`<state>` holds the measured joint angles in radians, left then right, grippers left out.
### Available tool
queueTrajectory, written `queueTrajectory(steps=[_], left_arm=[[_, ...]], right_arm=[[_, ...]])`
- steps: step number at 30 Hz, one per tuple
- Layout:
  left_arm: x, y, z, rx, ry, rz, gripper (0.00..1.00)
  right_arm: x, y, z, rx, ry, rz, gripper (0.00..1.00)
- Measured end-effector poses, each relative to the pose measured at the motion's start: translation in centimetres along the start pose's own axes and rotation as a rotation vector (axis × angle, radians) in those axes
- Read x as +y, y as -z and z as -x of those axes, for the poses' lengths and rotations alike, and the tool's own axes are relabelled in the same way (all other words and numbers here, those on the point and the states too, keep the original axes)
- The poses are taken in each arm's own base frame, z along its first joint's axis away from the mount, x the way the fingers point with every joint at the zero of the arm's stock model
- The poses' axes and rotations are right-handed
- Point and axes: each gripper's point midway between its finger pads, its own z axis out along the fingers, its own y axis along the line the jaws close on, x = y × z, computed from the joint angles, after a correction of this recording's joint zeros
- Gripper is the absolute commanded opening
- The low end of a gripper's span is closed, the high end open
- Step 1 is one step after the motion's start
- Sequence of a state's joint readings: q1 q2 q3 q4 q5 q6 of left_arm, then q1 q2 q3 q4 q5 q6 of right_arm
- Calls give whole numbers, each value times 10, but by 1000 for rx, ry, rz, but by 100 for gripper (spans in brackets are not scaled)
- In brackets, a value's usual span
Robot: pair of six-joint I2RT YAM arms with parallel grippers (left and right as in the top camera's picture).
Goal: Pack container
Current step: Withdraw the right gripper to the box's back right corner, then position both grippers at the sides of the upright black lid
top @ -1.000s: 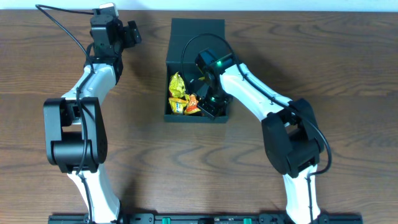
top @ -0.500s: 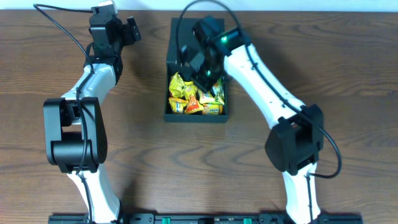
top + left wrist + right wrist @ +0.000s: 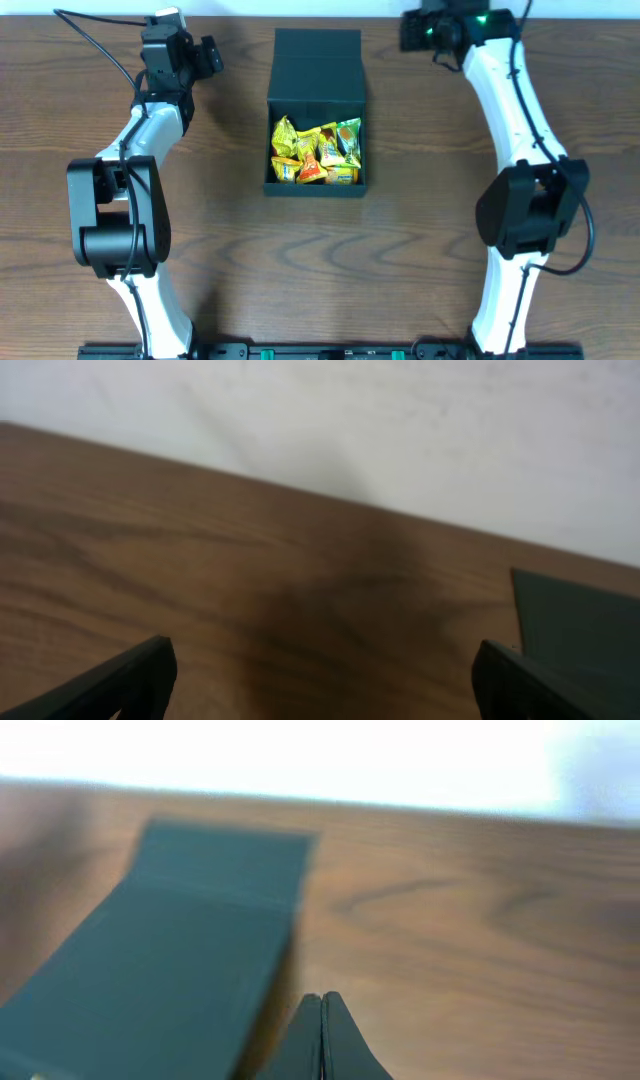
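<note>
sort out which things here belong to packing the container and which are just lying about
Part of the job:
container, its lid flap open
yellow, orange and green snack packets inside it
right gripper, shut and empty
left gripper, open and empty

Just there:
wooden table
pale wall

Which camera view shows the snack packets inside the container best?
The overhead view: the snack packets lie plainly in the open container. The left wrist view catches only a dark corner of it, and the right wrist view only its lid. Neither shows packets.
</note>
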<state>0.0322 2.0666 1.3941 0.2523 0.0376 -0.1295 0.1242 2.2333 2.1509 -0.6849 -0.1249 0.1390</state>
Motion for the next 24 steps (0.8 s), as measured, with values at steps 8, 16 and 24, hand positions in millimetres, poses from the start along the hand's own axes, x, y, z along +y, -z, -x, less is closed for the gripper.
queueTrajectory(steps=[8, 16, 24], left_arm=[[2, 0, -11, 46, -1, 9, 95], [8, 0, 0, -2, 0, 46, 95], [31, 3, 9, -48, 0, 176, 95]], right_arm=[[-48, -42, 67, -371, -100, -122, 1], [-105, -42, 75, -445, -377, -121, 1], [-78, -58, 40, -258, -394, 3, 1]])
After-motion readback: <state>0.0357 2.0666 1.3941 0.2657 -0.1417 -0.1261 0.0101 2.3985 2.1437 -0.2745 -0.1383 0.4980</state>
